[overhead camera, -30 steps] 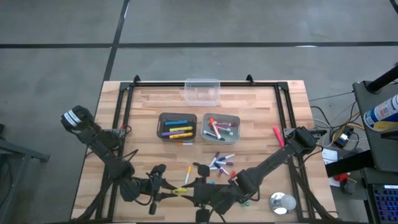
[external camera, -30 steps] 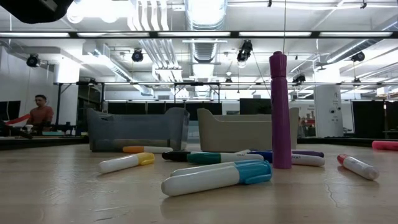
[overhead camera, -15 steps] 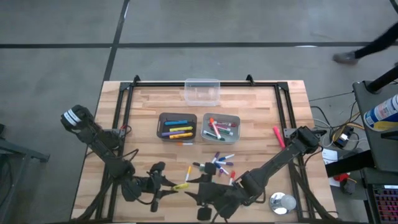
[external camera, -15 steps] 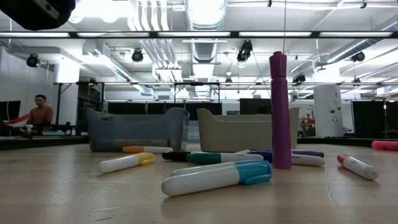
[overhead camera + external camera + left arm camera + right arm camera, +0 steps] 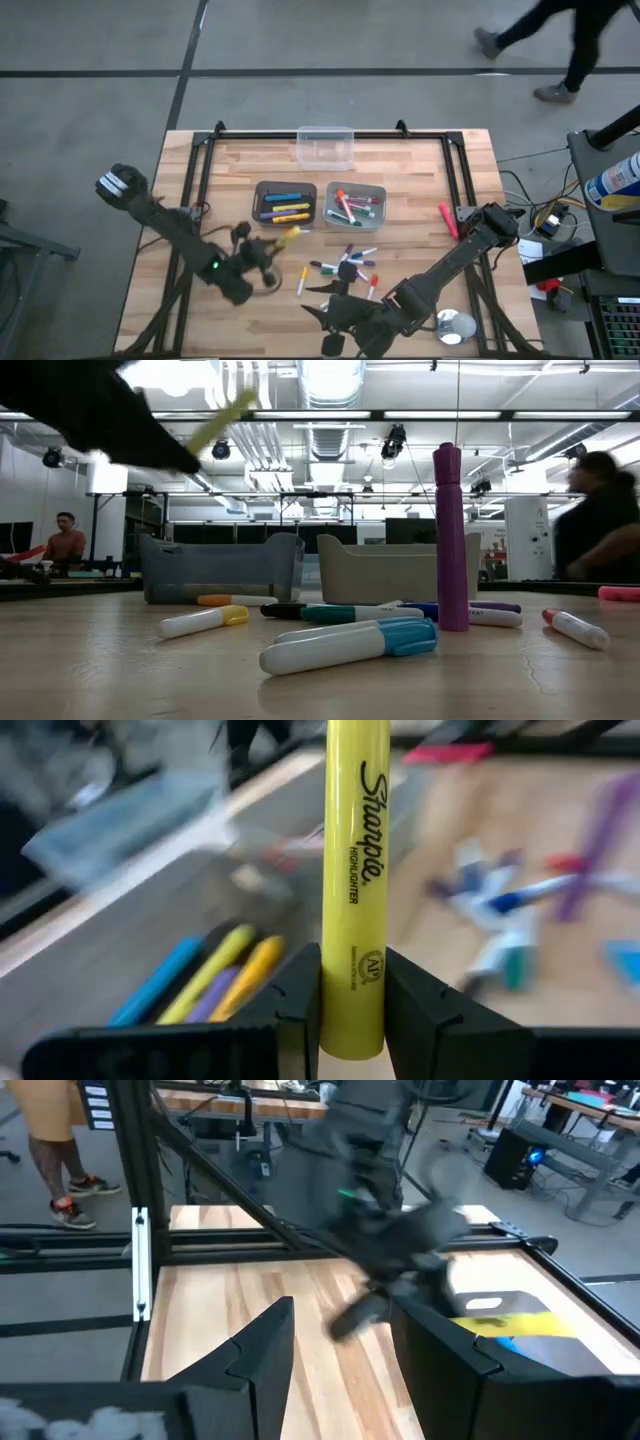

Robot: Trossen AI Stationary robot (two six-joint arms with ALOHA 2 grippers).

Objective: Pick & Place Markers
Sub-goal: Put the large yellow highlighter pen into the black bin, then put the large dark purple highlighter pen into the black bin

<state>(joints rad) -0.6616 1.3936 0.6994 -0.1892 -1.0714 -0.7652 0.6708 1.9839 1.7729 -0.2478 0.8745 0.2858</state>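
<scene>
left gripper (image 5: 268, 247): lower left of centre in the high view, just short of the left bin; fingers (image 5: 300, 990) clamped on a yellow highlighter (image 5: 354, 870), which stands up between them in the left wrist view and points toward the bin.

left bin (image 5: 258, 190): dark grey, centre of the table (image 5: 420, 190); holds blue, purple and yellow markers (image 5: 285, 207) lying flat.

right bin (image 5: 379, 191): lighter grey, just beside the left bin; holds red-capped and other markers (image 5: 352, 208).

clear container (image 5: 325, 147): top centre of the table, against the back rail.

loose markers (image 5: 345, 268): a scatter below the right bin, centre of the high view; in the low view a purple one (image 5: 451, 540) stands upright, the others lie flat around it, a teal-capped white one (image 5: 350, 644) nearest the lens.

right gripper (image 5: 325, 318): bottom centre of the high view, below the scatter; fingers (image 5: 262, 1345) spread apart, nothing between them.

red marker (image 5: 446, 219): alone, right side of the table by the rail.

silver tape roll (image 5: 452, 325): lower right corner of the table.

person (image 5: 545, 40): walking on the floor, upper right of the high view.
</scene>
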